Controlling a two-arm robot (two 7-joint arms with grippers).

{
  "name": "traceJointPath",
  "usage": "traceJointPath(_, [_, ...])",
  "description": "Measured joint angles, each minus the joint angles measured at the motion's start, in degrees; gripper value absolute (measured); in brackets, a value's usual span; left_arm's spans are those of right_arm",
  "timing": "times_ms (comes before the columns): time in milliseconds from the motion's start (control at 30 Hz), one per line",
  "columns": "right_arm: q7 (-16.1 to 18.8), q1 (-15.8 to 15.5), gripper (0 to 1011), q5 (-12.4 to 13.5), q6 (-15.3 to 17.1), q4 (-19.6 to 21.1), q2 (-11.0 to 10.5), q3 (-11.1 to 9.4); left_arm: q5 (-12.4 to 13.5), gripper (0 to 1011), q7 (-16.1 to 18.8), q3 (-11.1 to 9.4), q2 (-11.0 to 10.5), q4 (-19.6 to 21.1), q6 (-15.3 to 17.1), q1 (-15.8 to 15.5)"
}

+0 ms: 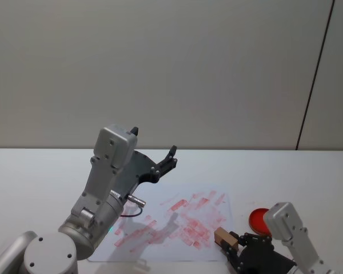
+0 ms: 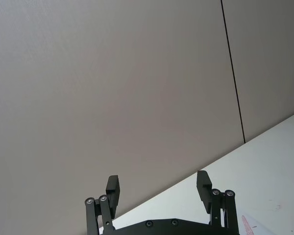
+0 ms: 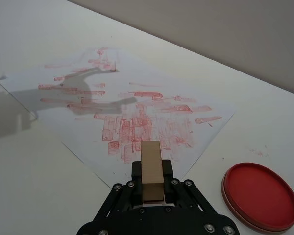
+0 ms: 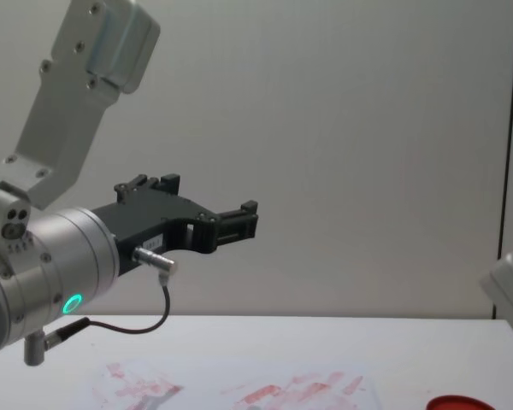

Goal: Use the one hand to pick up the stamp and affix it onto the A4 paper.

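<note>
R hand [image 3: 152,182] – stamp [image 3: 151,161] held, L hand [image 2: 157,182] up

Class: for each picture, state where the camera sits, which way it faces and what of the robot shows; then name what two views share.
Head: on the head, looking down at the table; left hand raised and open, right hand gripping the stamp by the A4 paper.
Chest: lower, looking level toward the wall; left arm shows large.
Left wrist: behind the open left hand, facing the wall.
Right wrist: behind the right hand, looking down at the A4 paper.
Shared: head and right wrist both show the stamp, A4 paper and red ink pad.
</note>
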State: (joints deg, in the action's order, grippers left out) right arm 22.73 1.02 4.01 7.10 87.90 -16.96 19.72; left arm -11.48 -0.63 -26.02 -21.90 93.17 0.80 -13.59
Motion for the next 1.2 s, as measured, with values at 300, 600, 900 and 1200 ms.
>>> traceJointPath(300, [0.1, 0.0, 216, -0.2, 0.7, 0.0, -0.1, 0.1, 0.0, 1002, 0.0, 0.0, 0.0, 0.0, 0.0, 0.0])
traceJointPath(600, [-0.1, -0.3, 216, 0.8, 1.2, 0.9, -0.4, 0.0, 0.0, 1003, 0.0, 0.0, 0.0, 0.0, 0.0, 0.0])
traceJointPath(900, [-1.6, -0.1, 216, 4.3, 0.1, 3.2, -0.7, -1.2, 0.0, 1003, 0.0, 0.0, 0.0, 0.0, 0.0, 0.0])
traceJointPath(1200, [-3.5, 0.6, 216, 7.3, -0.9, 4.9, -1.5, -3.0, 0.0, 1002, 0.0, 0.0, 0.0, 0.0, 0.0, 0.0])
